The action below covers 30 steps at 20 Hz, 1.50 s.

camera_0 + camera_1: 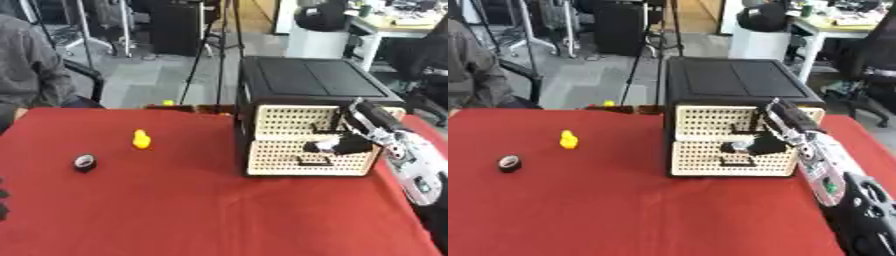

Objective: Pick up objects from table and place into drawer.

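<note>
Scanning left to right: left hand (3,200) barely shows as a dark sliver at the lower-left edge of the left eye view, can't tell its finger state. On the red surface (201,210) sit the two pick targets, both untouched: a small black round object (84,162) near the left side and a yellow duck-shaped toy (141,139) just right of and beyond it, the two apart from each other and well apart from the drawer unit (306,95). That unit is a black box with two cream perforated drawer fronts, stacked; the lower drawer (297,165) looks slightly proud of the upper drawer (289,120), but I can't confirm it's open. Right hand (756,145) comes in from the lower right with its fingers curled at the drawer fronts, about where the two meet, apparently hooked on a handle; which handle is not readable. Judgement: the step is opening a drawer, nothing placed yet. Risks: the unit is light-looking and unbraced, so a pull could drag the whole box across the cloth instead of sliding the drawer; fingers hooked off-centre could slip off the handle; the cloth could bunch under it.
</note>
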{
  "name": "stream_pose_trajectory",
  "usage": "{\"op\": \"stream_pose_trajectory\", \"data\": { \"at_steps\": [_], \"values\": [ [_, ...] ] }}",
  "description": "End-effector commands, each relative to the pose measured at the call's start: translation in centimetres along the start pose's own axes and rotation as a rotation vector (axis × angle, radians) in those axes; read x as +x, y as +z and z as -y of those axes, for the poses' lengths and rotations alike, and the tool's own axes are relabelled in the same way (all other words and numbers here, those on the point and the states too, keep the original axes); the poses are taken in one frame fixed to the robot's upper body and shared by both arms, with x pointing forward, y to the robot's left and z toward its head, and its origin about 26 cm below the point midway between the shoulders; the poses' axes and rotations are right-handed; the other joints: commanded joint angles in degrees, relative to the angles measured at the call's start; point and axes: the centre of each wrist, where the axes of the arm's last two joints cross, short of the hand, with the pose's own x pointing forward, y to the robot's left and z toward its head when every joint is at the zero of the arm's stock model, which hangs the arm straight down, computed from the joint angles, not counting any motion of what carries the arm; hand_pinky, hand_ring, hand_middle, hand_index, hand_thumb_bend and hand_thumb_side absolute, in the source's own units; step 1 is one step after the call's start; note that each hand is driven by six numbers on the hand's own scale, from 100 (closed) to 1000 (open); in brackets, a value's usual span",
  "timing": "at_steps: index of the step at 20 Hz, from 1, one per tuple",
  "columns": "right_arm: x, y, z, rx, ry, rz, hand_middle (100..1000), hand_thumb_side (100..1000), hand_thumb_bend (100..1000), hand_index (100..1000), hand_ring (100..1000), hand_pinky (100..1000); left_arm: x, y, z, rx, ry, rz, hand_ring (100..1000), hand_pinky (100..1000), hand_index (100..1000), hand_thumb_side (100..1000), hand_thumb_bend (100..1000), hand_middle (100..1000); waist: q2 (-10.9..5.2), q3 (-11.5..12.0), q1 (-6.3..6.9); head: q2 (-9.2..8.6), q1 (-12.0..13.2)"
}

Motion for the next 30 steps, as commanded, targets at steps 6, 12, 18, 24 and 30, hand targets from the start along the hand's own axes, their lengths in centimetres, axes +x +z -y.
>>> {"op": "stream_pose_trajectory", "data": {
  "at_steps": [6, 12, 18, 24, 30],
  "values": [
    [-0.3, 1.0, 0.8, 0.038, 0.049, 0.004, 100, 673, 901, 408, 100, 192, 0.7, -0.2, -0.8, -0.006, -0.031, 0.013, 554, 531, 813, 912, 167, 617, -0.36, -0.1, 0.33, -0.08, 0.1],
    [-0.3, 2.1, 0.8, 0.060, 0.052, 0.005, 100, 665, 904, 409, 100, 197, 0.7, -0.3, -0.8, -0.006, -0.031, 0.013, 554, 531, 813, 913, 167, 617, -0.34, -0.2, 0.29, -0.15, 0.2],
    [-0.3, 3.1, 0.9, 0.059, 0.044, 0.004, 100, 664, 910, 410, 100, 199, 0.7, -0.3, -0.9, -0.005, -0.032, 0.013, 555, 530, 813, 914, 167, 618, -0.25, -0.2, 0.28, -0.11, 0.3],
    [-0.3, 3.9, 1.0, 0.049, 0.036, 0.002, 100, 666, 915, 411, 100, 199, 0.8, -0.2, -0.9, -0.004, -0.033, 0.012, 555, 530, 813, 915, 167, 618, -0.20, -0.3, 0.23, -0.15, 0.4],
    [-0.2, 4.6, 1.5, 0.036, 0.037, 0.004, 100, 675, 914, 411, 100, 197, 0.8, -0.2, -0.9, -0.001, -0.034, 0.010, 556, 530, 813, 915, 168, 618, -0.16, -0.4, 0.17, -0.20, 0.5]
  ]
}}
